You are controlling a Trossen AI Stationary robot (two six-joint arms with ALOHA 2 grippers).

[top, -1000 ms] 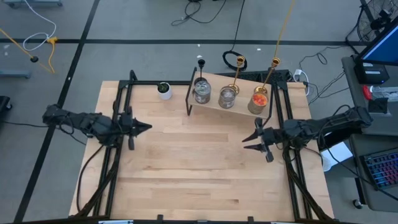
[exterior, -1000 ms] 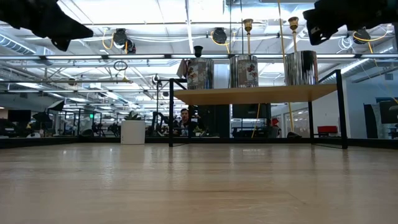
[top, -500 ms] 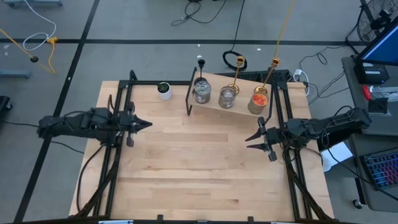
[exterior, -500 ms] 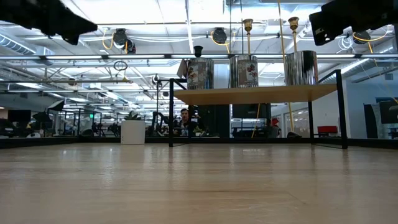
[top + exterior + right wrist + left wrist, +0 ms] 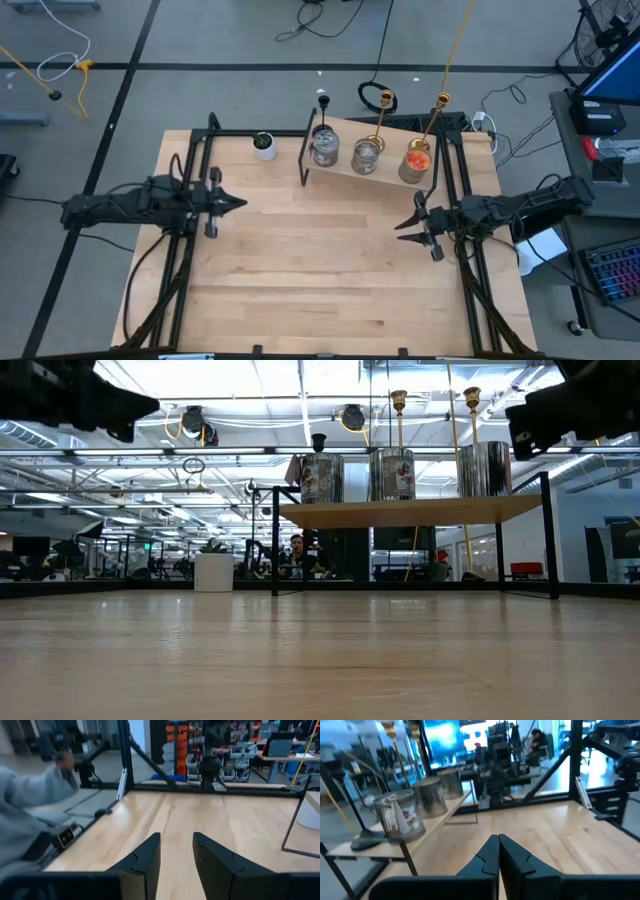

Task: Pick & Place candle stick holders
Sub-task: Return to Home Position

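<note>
High view: all three candle stick holders (image 5: pixel 366 155) stand on the shelf (image 5: pixel 345 170) at the far edge of the table (image 5: pixel 300 290), the shelf's long axis running across it. The right gripper (image 5: pixel 405 226), parted and empty, hovers nearer, just short of the orange-red cup (image 5: pixel 417 160). The left gripper (image 5: pixel 236 203), pinched together on nothing, is well apart.

Low view: both grippers hang clear of the tabletop (nothing beneath them).

Left wrist view: the fingers (image 5: pixel 487 857) meet.

Right wrist view: bare wood shows between the fingers.

Pulling back looks unobstructed.
</note>
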